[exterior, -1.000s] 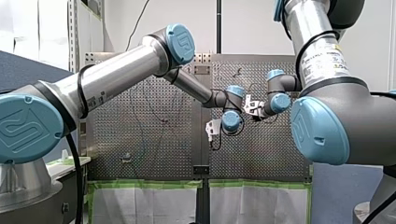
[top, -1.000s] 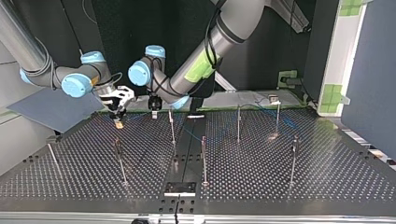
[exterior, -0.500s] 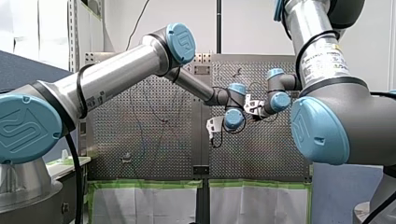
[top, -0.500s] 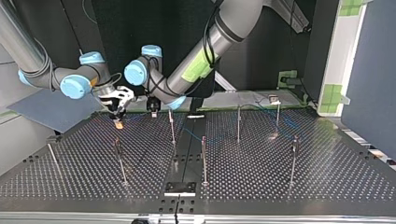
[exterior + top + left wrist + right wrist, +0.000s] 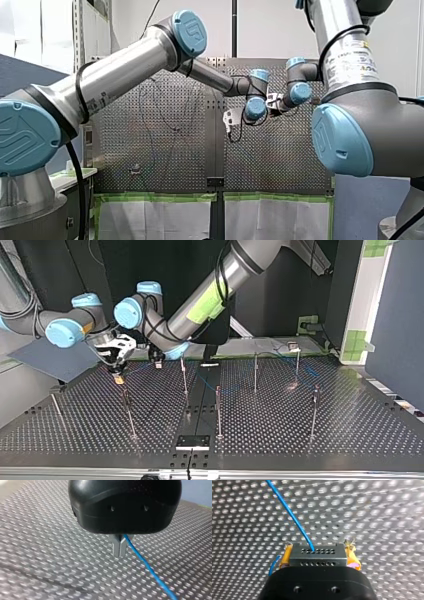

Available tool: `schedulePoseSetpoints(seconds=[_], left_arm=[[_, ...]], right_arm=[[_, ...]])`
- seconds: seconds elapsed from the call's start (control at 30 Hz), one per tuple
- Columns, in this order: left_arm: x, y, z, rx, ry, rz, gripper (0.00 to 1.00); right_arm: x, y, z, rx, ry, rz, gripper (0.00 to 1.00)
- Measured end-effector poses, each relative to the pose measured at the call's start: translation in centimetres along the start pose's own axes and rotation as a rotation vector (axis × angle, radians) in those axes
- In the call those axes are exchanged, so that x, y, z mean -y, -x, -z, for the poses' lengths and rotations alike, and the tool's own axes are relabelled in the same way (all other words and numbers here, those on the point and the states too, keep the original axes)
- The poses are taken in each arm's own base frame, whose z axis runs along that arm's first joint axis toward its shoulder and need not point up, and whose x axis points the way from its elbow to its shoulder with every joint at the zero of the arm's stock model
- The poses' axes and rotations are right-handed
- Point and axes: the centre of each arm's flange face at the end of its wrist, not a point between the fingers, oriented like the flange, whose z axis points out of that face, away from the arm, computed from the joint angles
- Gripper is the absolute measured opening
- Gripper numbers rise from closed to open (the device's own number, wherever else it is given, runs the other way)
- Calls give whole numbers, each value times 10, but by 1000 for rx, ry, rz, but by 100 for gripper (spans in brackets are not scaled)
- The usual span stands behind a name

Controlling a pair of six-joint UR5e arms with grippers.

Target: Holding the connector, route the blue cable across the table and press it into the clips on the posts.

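surface: perforated table [image 5: 350,440]; upright posts [image 5: 218,410] | left pincer [image 5: 119,554] clenches blue cable [image 5: 147,565] | right pincer [image 5: 318,553] grasps connector [image 5: 317,559]

Green tape [image 5: 160,197], grey sheet [image 5: 55,362], small black plate [image 5: 192,442]

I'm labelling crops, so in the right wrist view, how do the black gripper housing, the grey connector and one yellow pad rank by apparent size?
1. Black housing, largest, though nearest the camera.
2. Grey connector.
3. Yellow pad, smallest; only its edge shows beside the connector.
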Motion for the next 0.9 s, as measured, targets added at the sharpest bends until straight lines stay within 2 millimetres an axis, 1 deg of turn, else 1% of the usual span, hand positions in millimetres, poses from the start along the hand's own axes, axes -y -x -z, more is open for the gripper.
schedulePoseSetpoints(seconds=[0.23,0.47,0.57,0.63,0.77,0.9], left_arm=[[3,28,18,29,-21,18,0],[1,55,35,78,-51,39,0],[1,71,43,98,-60,54,0],[3,81,49,109,-66,64,0],[5,109,60,138,-78,90,0],[8,127,66,156,-86,106,0]], right_arm=[[11,-45,20,-71,-21,-16,0],[24,-92,45,-125,-34,-8,0],[29,-103,52,-137,-39,-4,0],[31,-106,55,-141,-41,-3,0],[33,-113,60,-148,-43,-1,0],[35,-118,63,-157,-46,-3,0]])
